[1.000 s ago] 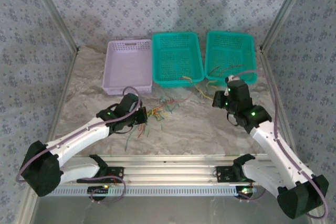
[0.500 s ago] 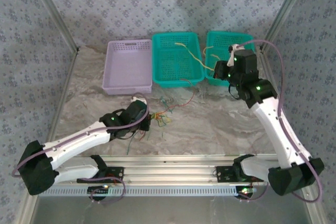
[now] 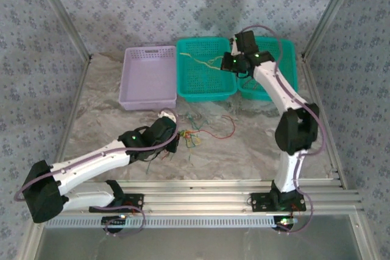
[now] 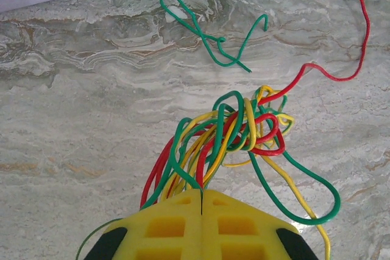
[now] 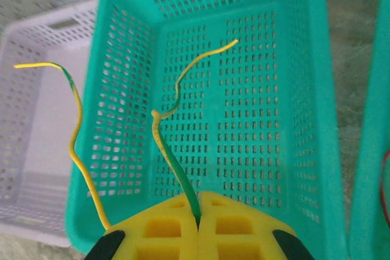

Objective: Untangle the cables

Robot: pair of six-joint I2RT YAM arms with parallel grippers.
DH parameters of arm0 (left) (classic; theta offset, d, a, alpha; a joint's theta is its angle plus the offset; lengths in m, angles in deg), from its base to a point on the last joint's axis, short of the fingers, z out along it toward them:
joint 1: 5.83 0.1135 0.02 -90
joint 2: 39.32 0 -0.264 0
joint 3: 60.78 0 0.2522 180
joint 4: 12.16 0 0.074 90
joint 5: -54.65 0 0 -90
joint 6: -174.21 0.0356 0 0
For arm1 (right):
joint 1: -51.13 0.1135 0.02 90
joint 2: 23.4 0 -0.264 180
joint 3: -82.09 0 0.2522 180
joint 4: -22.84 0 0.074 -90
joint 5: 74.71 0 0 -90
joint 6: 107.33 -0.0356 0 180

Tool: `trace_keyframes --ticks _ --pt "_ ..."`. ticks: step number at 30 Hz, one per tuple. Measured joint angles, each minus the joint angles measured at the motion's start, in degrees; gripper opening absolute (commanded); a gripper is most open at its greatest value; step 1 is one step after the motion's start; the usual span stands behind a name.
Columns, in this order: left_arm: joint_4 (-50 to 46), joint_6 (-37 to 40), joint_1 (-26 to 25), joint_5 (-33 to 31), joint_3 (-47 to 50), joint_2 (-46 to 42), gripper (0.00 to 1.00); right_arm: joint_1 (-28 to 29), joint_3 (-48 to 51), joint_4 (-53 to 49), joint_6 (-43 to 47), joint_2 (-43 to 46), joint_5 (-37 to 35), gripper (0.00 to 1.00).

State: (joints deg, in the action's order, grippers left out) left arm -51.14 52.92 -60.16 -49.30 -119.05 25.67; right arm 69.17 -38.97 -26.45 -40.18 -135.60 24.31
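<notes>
A tangle of red, yellow and green cables (image 4: pixel 244 126) lies on the marble table in front of my left gripper (image 4: pixel 201 192), which is shut on several of its strands. In the top view that bunch (image 3: pixel 192 139) sits just right of the left gripper (image 3: pixel 173 141). One red cable (image 4: pixel 359 28) and one green cable (image 4: pixel 207 35) lie loose beyond the bunch. My right gripper (image 5: pixel 198 217) is shut on a yellow-and-green cable (image 5: pixel 177 95) that dangles over the middle teal basket (image 5: pixel 116 89). From above, the right gripper (image 3: pixel 228 64) hovers over that basket's right half.
A purple tray (image 3: pixel 149 83), the middle teal basket (image 3: pixel 207 94) and a right teal basket (image 3: pixel 286 47) stand in a row at the back. A bit of red cable (image 5: pixel 385 181) shows in the right basket. Metal frame posts stand at both sides.
My right arm has swung up and left from in front of the right basket to over the middle basket, carrying the yellow-green cable. The left gripper has shifted a little, still gripping the bunch.
</notes>
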Motion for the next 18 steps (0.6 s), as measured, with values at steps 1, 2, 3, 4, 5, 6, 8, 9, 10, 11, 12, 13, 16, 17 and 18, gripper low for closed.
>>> trace_keyframes --ticks 1,2,3,4,5,6,8,9,10,11,12,13,16,17,18 --pt "0.22 0.04 -0.13 0.07 0.0 0.0 0.0 0.07 -1.42 -0.55 0.0 -2.16 0.22 0.0" --pt "0.57 0.2 -0.24 0.28 0.0 0.02 0.0 0.11 -3.19 -1.77 0.07 -4.35 0.24 0.01" --pt "0.96 0.26 -0.39 0.52 0.0 0.04 0.0 0.2 -4.87 -2.8 0.33 -6.36 0.2 0.06" --pt "1.38 0.31 -0.46 0.74 0.0 0.07 0.0 0.39 -6.4 -3.76 0.59 -8.09 -0.11 0.13" --pt "1.66 0.44 -0.55 0.94 -0.02 0.17 0.0 0.61 -7.32 -4.48 0.98 -9.29 -0.66 0.17" --pt "1.9 0.48 -0.55 1.11 -0.02 0.31 0.0 0.92 -7.58 -5.29 1.57 -9.75 -1.31 0.22" --pt "2.32 0.85 -0.55 1.36 -0.02 0.5 0.0 1.88 -7.58 -6.8 2.89 -9.49 -2.21 0.32" --pt "2.49 0.94 -0.55 1.51 -0.02 0.5 0.0 2.38 -7.58 -6.93 3.45 -9.2 -2.51 0.35" --pt "2.73 1.16 -0.55 1.55 -0.02 0.5 0.0 2.97 -6.84 -6.36 3.96 -8.17 -2.78 0.38" --pt "2.97 1.4 -0.55 1.84 -0.02 0.5 0.0 3.48 -5.31 -5.81 4.28 -6.6 -2.97 0.44" --pt "3.19 1.57 -0.55 2.03 -0.02 0.5 0.0 3.96 -3.5 -5.4 4.68 -4.7 -3.06 0.47" --pt "3.48 1.77 -0.55 2.43 -0.02 0.5 0.0 4.39 -1.27 -4.85 5.11 -2.19 -3.02 0.5" --pt "4.59 2.16 -0.55 3.98 -0.11 0.5 0.0 4.76 5.86 -2.27 5.79 6.97 -2.43 0.54" --pt "4.81 2.23 -0.55 4.55 -0.26 0.5 0.0 4.76 8.85 -0.83 5.84 10.6 -1.99 0.55" --pt "5.03 2.32 -0.55 4.96 -0.44 0.5 0.0 4.76 12.07 0.76 5.79 14.23 -1.11 0.57"
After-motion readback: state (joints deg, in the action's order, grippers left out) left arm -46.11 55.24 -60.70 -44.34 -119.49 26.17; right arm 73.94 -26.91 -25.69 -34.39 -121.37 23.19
